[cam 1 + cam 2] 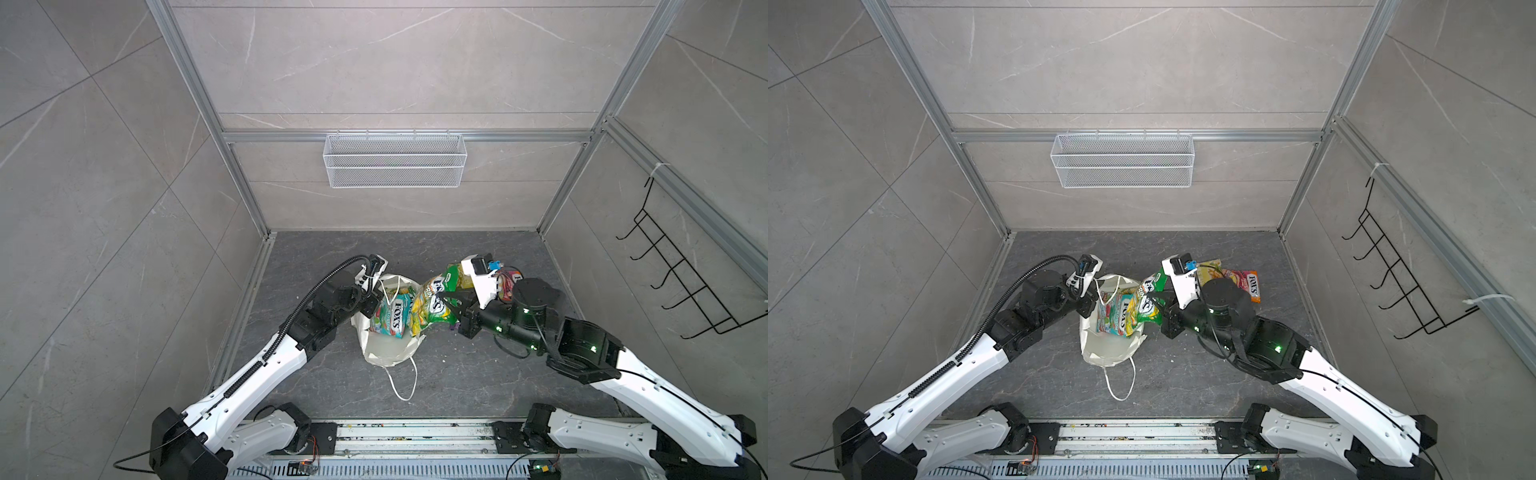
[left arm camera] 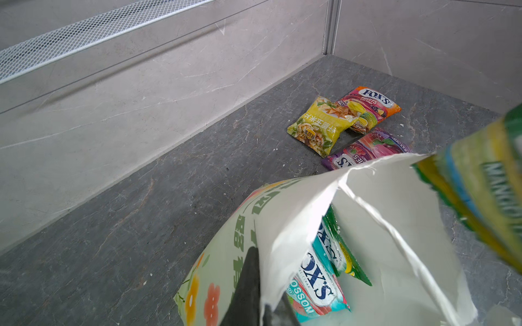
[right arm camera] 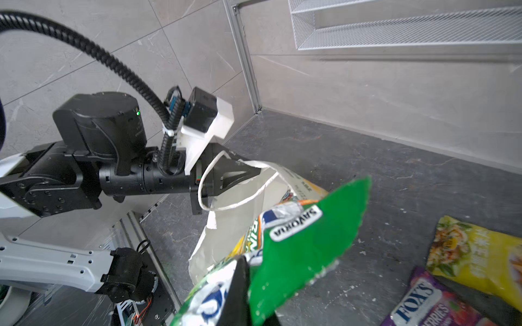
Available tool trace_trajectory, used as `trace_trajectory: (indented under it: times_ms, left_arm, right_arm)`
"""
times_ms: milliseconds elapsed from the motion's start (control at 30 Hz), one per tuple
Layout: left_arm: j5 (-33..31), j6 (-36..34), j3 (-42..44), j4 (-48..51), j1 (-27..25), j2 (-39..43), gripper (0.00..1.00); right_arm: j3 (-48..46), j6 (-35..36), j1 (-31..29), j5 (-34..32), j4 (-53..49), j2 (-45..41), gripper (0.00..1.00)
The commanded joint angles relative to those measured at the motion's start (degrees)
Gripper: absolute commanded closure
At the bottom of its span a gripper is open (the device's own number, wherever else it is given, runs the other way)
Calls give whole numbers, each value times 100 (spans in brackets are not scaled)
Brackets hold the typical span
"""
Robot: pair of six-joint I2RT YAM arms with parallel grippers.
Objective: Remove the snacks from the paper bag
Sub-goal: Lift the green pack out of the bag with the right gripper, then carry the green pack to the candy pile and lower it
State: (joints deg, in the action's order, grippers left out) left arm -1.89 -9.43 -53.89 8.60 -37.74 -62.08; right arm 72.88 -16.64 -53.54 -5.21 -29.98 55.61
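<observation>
1. The paper bag (image 1: 386, 349) is standing near the middle of the counter (image 1: 457, 374), mouth up. Its rim is being pinched by the left gripper (image 3: 251, 171), jaws clamped tight on the paper.
2. The green packet (image 1: 432, 307) is being held up by the right gripper (image 1: 446, 302), jaws closed on it, w/ its lower end overlapping the bag's mouth.
3. Risk: glossy film is being gripped on a small patch, so it could be slipping out & dropping back in.
4. Risk: the bag's rim is looking ragged. A tug could be tearing it further or tipping the bag, spilling the teal-red packet (image 2: 316, 285) & a green-edged packet (image 2: 347, 262) inside.
5. Risk: a cord handle (image 3: 226, 197) is lying looped over the left gripper, so snagging is poss.
6. The yellow packet (image 2: 319, 124), orange-pink packet (image 2: 372, 104) & purple packet (image 2: 364, 149) are lying toward the counter's back right corner.
7. Hidden: the bag's bottom isn't being shown, so remaining pkts can't be counted. In both top views the three are being partly covered by the right arm.
</observation>
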Motion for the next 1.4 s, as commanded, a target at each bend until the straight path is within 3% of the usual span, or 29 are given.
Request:
trace_trajectory:
  times_ms: [0, 167, 300, 533, 800, 1100, 1367]
  left_arm:
    - [8, -134, -287, -377, -17, 36, 100]
    - [63, -58, -128, -471, -14, 108, 100]
    - [78, 28, -86, -493, -15, 153, 100]
    - [145, 87, 36, -578, -14, 198, 100]
    - [214, 86, 97, -744, -18, 100, 100]
    - [265, 82, 110, -792, -14, 37, 100]
    - [221, 82, 194, -863, -17, 57, 100]
  right_arm:
    - [717, 71, 377, -629, -1180, 69, 100]
    - [1046, 170, 1745, -571, -2296, 450, 100]
    - [879, 723, 2799, -388, -2758, 992, 100]
    - [467, 1495, 4465, 562, -2659, 1745, 100]
    - [490, 2844, 5129, 1368, -3251, 2805, 100]
    - [201, 2671, 5707, 1599, -2739, 3104, 100]
    - [254, 2407, 5785, 1538, -2652, 2717, 100]
